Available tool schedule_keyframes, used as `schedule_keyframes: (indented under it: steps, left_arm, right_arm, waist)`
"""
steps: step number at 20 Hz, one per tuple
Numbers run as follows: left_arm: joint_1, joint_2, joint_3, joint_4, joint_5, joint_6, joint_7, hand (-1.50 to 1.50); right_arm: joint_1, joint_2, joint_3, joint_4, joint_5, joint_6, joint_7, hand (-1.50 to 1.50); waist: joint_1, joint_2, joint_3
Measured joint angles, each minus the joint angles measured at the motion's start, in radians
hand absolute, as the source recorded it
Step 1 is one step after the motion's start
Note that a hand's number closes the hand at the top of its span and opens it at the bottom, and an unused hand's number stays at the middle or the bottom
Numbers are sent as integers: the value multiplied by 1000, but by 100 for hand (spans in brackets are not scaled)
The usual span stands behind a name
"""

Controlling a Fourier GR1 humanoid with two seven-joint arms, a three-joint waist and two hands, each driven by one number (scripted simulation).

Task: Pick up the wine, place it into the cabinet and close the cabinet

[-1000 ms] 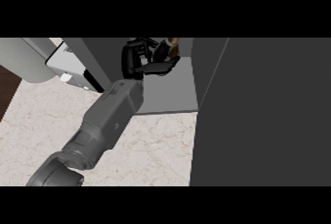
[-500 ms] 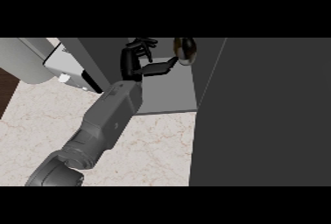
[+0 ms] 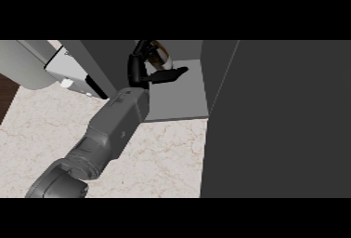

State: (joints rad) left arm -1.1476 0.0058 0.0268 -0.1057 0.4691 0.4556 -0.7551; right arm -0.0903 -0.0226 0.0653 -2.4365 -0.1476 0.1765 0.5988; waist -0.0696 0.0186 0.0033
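The cabinet [image 3: 182,102] stands open at the top middle of the head view, showing its pale grey floor. My left forearm rises from the lower left, and my left hand [image 3: 145,69] is inside the cabinet near its left wall. The wine [image 3: 160,50], a dark brown bottle, shows only in part at the back, just right of my curled fingers [image 3: 136,58]. The fingers wrap its left side while the thumb [image 3: 171,74] sticks out to the right below it. My right hand is out of sight.
The cabinet's dark open door [image 3: 288,116] fills the whole right side and reaches down to the marble counter [image 3: 165,158]. A white and grey appliance [image 3: 68,69] sits left of the cabinet. Dark floor shows at the far left edge.
The hand has shifted the bottle leftward and deeper into the cabinet, toward the left wall. The thumb still points out to the right.
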Motion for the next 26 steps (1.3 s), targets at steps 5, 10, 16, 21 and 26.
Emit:
schedule_keyframes:
  steps: [5, 10, 16, 21, 26]
  left_arm:
    - [10, 1, -9, 24, -22, 29, -5, -150]
    - [23, 2, 0, 22, -23, 42, -25, -150]
    - [40, -4, 16, 8, -19, 29, -68, -150]
    - [48, -7, 16, 2, -28, -2, -92, -150]
    - [48, -7, 8, 5, -40, -56, -93, -150]
  right_arm:
    - [-4, 3, 11, 3, 1, 4, -4, -150]
    - [-7, 5, 27, 2, 2, 2, 1, -150]
    - [-4, 6, 28, 7, 3, 8, -9, -150]
    - [-13, 6, 21, 5, 2, 0, -2, -150]
    - [-8, 9, 25, 7, 3, 0, -4, -150]
  waist:
    - [-7, 5, -1]
    - [-13, 7, -1]
    - [-12, 8, -2]
    - [-10, 7, -2]
    - [-8, 8, -4]
